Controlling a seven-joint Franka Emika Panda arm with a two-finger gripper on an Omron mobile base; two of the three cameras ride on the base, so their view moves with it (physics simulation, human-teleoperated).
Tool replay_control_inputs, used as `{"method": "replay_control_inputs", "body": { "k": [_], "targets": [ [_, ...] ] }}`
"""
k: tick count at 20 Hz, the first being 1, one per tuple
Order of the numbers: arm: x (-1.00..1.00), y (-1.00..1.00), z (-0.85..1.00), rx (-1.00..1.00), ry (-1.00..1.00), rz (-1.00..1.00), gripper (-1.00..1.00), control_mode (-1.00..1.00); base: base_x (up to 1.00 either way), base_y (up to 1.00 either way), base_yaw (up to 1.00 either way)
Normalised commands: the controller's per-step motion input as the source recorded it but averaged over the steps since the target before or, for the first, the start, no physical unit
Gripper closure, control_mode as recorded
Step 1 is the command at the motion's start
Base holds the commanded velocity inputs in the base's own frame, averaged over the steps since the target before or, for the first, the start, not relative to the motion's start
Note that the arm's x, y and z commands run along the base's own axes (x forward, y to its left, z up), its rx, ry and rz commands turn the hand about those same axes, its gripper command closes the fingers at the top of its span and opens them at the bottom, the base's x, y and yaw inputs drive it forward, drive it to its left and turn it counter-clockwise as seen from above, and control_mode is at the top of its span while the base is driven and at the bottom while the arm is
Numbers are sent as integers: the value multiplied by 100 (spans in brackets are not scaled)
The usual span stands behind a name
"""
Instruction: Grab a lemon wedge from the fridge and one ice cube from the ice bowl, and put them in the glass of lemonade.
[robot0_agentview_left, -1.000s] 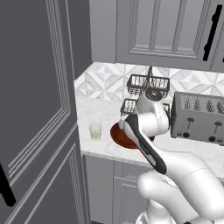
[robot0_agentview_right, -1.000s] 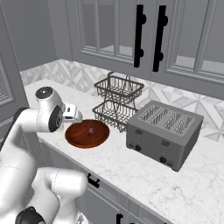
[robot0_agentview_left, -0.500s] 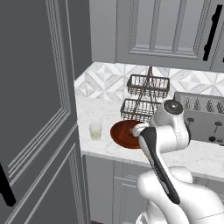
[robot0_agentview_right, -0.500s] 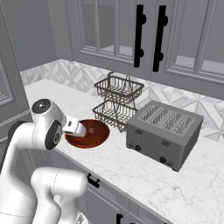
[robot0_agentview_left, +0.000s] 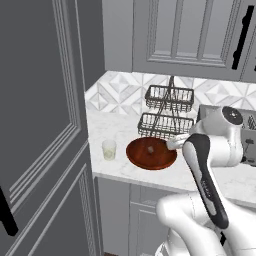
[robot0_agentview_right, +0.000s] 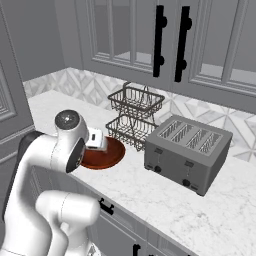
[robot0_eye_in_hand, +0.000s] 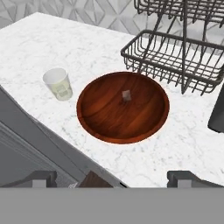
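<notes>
Gripper (robot0_eye_in_hand: 111, 177) hovers above the counter edge, jaws wide apart and empty. The ice cube (robot0_eye_in_hand: 126, 96) sits in the bowl (robot0_eye_in_hand: 105, 127); the glass (robot0_eye_in_hand: 58, 84) just beside holds something pale, perhaps the wedge.

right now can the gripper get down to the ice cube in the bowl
Probably yes. The open gripper hangs above the counter edge, and the ice cube lies alone near the middle of the ice bowl; the wire basket stands behind it, off the path.

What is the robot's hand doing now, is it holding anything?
Gripper: open, holding nothing, up above the counter edge.
</notes>
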Motion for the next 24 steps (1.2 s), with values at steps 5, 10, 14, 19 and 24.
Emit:
{"method": "replay_control_inputs", "body": {
  "k": [5, 10, 14, 19, 24],
  "targets": [
    [-4, 32, 23, -10, 3, -11, -100, -100, 0, 0, 0],
    [0, 9, 0, -3, 1, -2, -100, -100, 0, 0, 0],
    [-1, 0, 0, 0, 0, 0, -100, 100, -66, -5, 0],
    [0, 0, 0, 0, 0, 0, -100, 100, -100, -15, -4],
    [0, 0, 0, 0, 0, 0, -100, 100, -8, 24, 64]
  ]
}}
